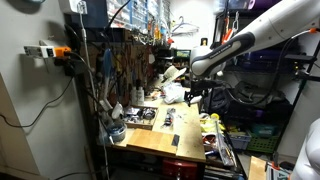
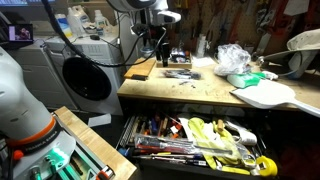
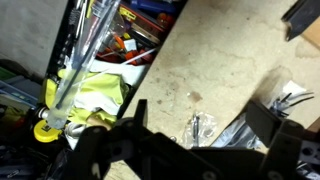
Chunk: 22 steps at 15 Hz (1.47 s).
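Note:
My gripper (image 3: 203, 122) is open and empty, hovering above a wooden workbench top (image 3: 220, 50). Right below it, between the two black fingers, lies a small clear plastic bag (image 3: 197, 127) with a thin metal part inside. More clear bags lie under the right finger. In both exterior views the gripper (image 1: 193, 93) (image 2: 160, 45) hangs over the bench, a little above a cluster of small bags and parts (image 2: 178, 72).
An open drawer (image 2: 190, 140) (image 3: 100, 60) under the bench holds tools, yellow-green gloves and a yellow tape roll. A crumpled plastic bag (image 2: 232, 58) and a white dustpan (image 2: 265, 95) lie on the bench. A white machine (image 2: 85, 75) stands beside it. A pegboard of tools (image 1: 125, 65) lines the bench.

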{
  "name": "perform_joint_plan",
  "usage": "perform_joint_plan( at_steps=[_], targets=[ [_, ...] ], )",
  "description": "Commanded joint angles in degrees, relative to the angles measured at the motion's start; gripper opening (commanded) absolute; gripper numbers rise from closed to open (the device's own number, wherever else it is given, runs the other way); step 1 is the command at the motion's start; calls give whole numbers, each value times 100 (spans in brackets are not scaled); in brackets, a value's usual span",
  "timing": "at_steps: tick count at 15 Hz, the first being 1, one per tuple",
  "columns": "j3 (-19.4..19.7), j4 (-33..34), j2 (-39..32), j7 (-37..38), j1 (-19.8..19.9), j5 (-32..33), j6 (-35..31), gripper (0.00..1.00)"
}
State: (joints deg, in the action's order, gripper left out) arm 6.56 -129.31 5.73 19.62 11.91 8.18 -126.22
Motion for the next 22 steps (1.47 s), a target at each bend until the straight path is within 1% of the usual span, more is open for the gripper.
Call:
perform_joint_plan(
  at_steps=[1, 2, 5, 10, 11, 13, 15, 16, 19, 22],
  targets=[
    [29, 608, -770, -11, -201, -710, -351, 100],
    [66, 308, -390, 48, -167, -318, -232, 100],
    [70, 582, -731, 44, -262, -551, -289, 100],
    [75, 709, -850, 99, -264, -604, -282, 100],
    [88, 951, -1181, 225, -250, -776, -378, 100],
    [125, 1236, -1555, 577, -253, -723, -423, 100],
    [161, 1548, -1923, 830, -273, -827, -457, 100],
    [164, 1675, -2116, 857, -265, -1003, -634, 100],
    [164, 2210, -2712, 870, -240, -1481, -664, 100],
    [194, 2653, -3152, 903, -249, -1700, -680, 100]
  ],
)
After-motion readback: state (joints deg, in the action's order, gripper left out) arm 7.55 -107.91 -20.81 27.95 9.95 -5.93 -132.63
